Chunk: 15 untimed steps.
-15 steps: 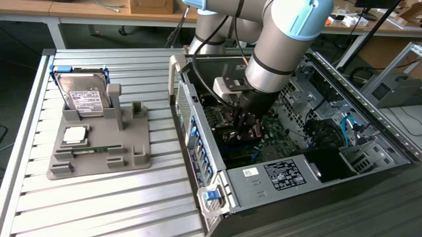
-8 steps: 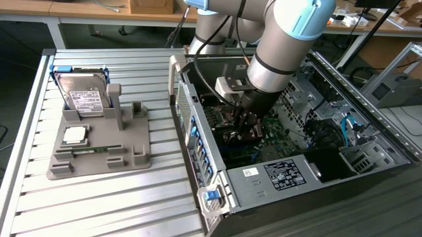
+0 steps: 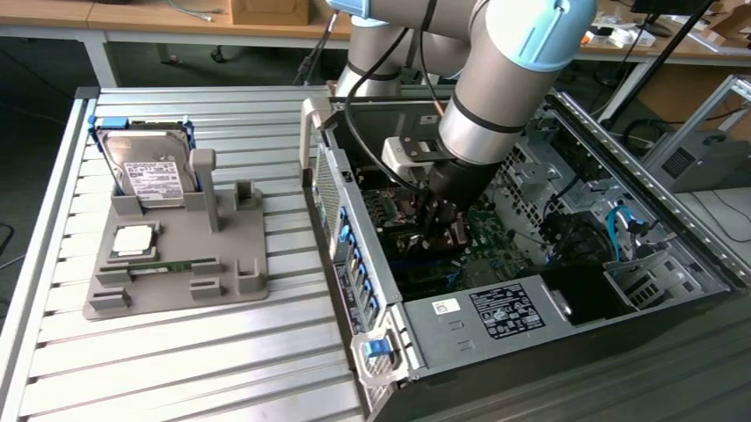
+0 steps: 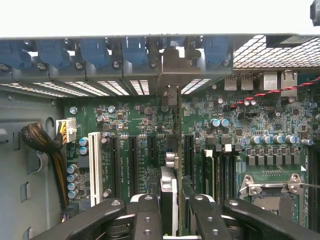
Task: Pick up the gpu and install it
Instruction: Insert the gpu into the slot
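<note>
Gripping the gpu (image 4: 169, 197) edge-on, the jaws (image 4: 170, 212) are clenched on the thin card low in the middle of the wrist view, 1 finger on each face of it. The card stands upright between them and runs away from the camera, its silver end bracket (image 4: 172, 70) reaching the row of rear slot openings in the upper middle of that frame, among the blue latches (image 4: 135, 50). Under it lies the green motherboard (image 4: 140, 130), with dark expansion slots on either side of the card and 1 white slot (image 4: 94, 167) toward the lower left.

In the exterior view the gripper (image 3: 437, 215) is sunk into the open computer case (image 3: 388, 352) at the centre of the frame. On the slatted worktop (image 3: 176, 352) to the left sits a grey holder (image 3: 176, 264) carrying a hard drive (image 3: 147, 171) and smaller parts.

Judged from this, the pick-up is done and the insertion step is in hand. Whether the card's edge has met its slot cannot be told. The next move calls for keeping the card square over 1 slot, the bracket aligned with its rear opening, and pressing straight down.
</note>
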Motion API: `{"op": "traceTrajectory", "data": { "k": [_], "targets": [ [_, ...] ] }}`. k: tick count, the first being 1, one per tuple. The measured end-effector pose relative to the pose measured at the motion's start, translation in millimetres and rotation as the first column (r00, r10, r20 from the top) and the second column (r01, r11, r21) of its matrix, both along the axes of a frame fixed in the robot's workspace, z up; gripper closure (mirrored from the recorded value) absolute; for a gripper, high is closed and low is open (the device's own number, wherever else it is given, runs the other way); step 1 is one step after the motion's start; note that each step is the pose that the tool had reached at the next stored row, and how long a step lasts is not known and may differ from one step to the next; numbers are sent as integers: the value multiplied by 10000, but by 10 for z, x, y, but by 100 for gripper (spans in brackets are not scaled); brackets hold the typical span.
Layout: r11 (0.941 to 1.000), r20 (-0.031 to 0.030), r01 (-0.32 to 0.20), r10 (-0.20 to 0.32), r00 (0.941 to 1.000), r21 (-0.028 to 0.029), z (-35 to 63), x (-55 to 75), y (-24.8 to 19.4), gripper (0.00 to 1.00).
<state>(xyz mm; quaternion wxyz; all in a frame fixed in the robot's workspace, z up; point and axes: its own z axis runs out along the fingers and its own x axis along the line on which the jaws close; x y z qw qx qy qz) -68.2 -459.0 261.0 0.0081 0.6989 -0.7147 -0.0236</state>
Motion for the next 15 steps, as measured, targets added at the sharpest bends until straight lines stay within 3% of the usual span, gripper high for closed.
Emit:
{"op": "traceTrajectory", "data": {
  "k": [15],
  "targets": [
    [10000, -2, -87, 87, 10000, -7, -31, -1, 16, 73]
  ]
}}
